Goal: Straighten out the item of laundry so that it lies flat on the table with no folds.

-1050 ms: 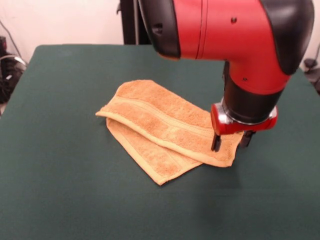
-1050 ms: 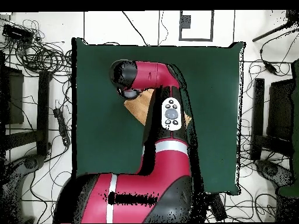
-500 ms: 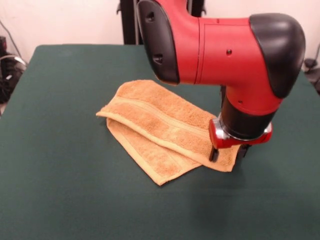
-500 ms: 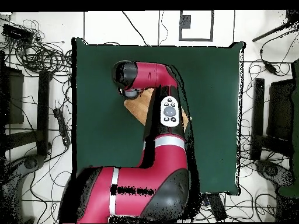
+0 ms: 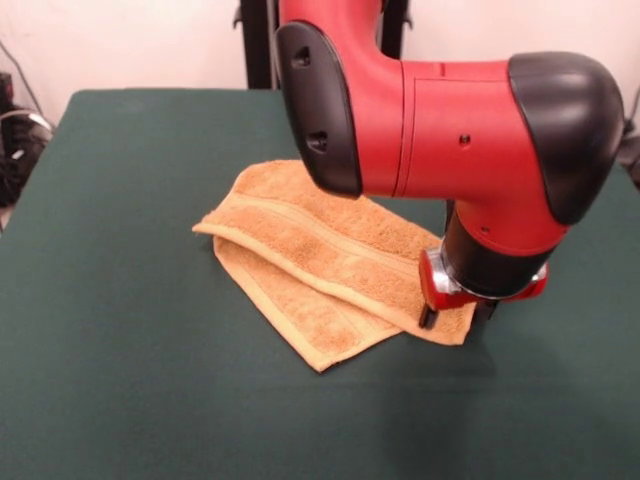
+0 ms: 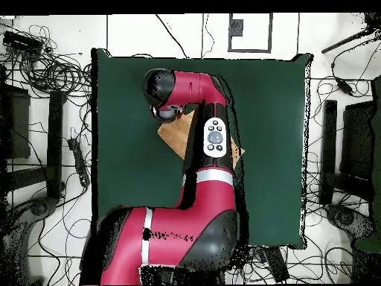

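The front view shows the hand towel (image 5: 320, 265) folded on the green tabletop (image 5: 120, 380), the tool (image 5: 455, 318) straddling its corner, jaws apart. Overhead, the arm (image 6: 212, 141) hides most of the towel.

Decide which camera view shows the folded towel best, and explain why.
The front view: the towel lies nearly whole, its top layer folded over the lower. In the overhead view the arm covers most of it, leaving only tan edges.

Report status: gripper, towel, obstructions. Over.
Gripper open, fingers straddling the towel's corner. Orange-tan terry-cloth towel folded over itself on the dark green table. Nothing in the way.
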